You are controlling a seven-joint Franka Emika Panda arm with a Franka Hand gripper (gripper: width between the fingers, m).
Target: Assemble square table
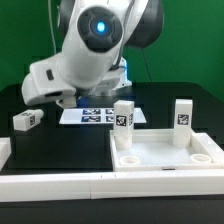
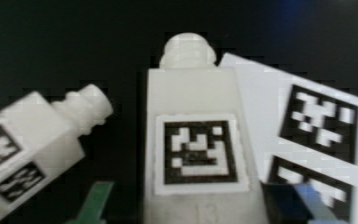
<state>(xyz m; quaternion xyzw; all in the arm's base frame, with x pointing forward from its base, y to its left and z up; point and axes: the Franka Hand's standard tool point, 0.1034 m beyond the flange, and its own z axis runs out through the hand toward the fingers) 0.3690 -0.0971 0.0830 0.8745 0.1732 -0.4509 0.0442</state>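
Observation:
In the wrist view a white table leg [image 2: 197,130] with a tag on its face lies between my fingers, its rounded peg pointing away. My gripper [image 2: 197,203] is shut on this leg, one finger on each long side. A second leg [image 2: 44,135] lies slanted on the black table just beside it. In the exterior view the square tabletop [image 1: 165,160] lies at the front right. Two legs stand upright on it, one [image 1: 123,117] at its left corner and one [image 1: 183,113] further right. The arm [image 1: 62,75] hides my fingers there. A loose leg [image 1: 26,121] lies at the exterior view's left.
The marker board [image 1: 95,116] lies flat under the arm, and its tags [image 2: 322,120] show right beside the held leg. A long white border bar [image 1: 50,182] runs along the table's front, and a white block [image 1: 4,152] sits at the left edge.

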